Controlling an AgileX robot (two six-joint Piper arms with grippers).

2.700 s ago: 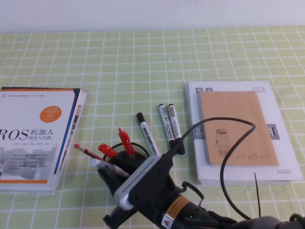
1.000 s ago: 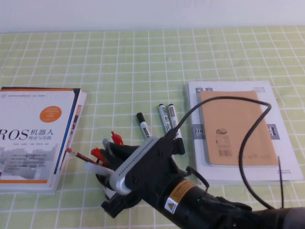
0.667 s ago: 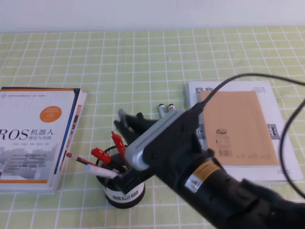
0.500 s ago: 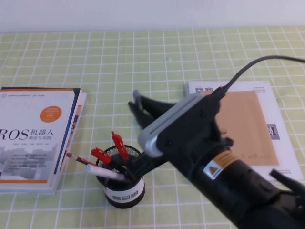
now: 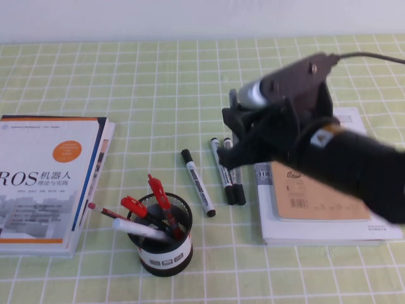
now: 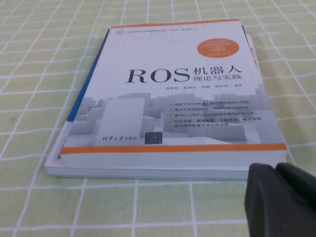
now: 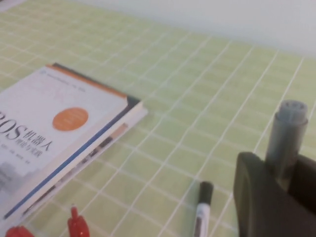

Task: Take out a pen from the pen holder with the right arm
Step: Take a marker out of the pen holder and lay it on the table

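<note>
The black mesh pen holder (image 5: 162, 246) stands near the table's front edge, with red pens (image 5: 158, 196), a white pen and a pencil sticking out. My right gripper (image 5: 235, 130) hangs in the air to the right of and beyond the holder, above the markers on the table. It is shut on a grey pen (image 5: 232, 95), whose end pokes up between the fingers. In the right wrist view the grey pen (image 7: 287, 131) stands upright in my right gripper (image 7: 284, 173). My left gripper (image 6: 280, 197) sits shut beside the ROS book's corner, holding nothing.
Three black-capped markers (image 5: 197, 182) (image 5: 219, 161) (image 5: 236, 190) lie on the checked cloth right of the holder. A ROS book (image 5: 44, 180) lies at the left. A brown notebook on a white book (image 5: 316, 171) lies at the right, under my right arm.
My right arm has risen out of the pen holder and swung right and away with the grey pen. The holder, hidden before, now shows fully.
</note>
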